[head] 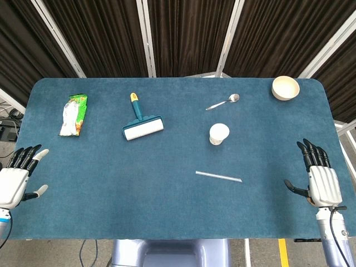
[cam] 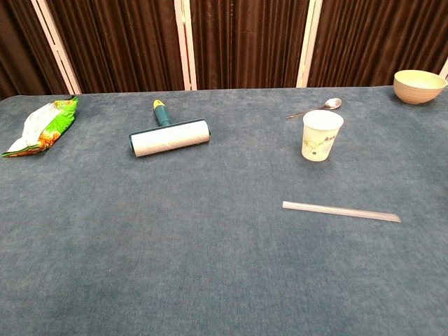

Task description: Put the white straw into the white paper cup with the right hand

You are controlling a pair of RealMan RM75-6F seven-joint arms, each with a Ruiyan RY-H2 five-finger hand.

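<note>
Currently listed: white straw (head: 218, 176) lying flat on the blue table (head: 111, 183), near of the upright white paper cup (head: 218, 134), apart from it. Right hand (head: 321, 181) at the right edge and left hand (head: 15, 179) at the left edge, both empty, fingers spread.

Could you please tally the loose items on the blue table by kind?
White paper cup: 1
White straw: 1
Metal spoon: 1
Cream bowl: 1
Teal-handled lint roller: 1
Green and white snack packet: 1
Total: 6

straw (head: 218, 176) before cup (head: 218, 133), spoon (head: 223, 102) behind cup
</note>
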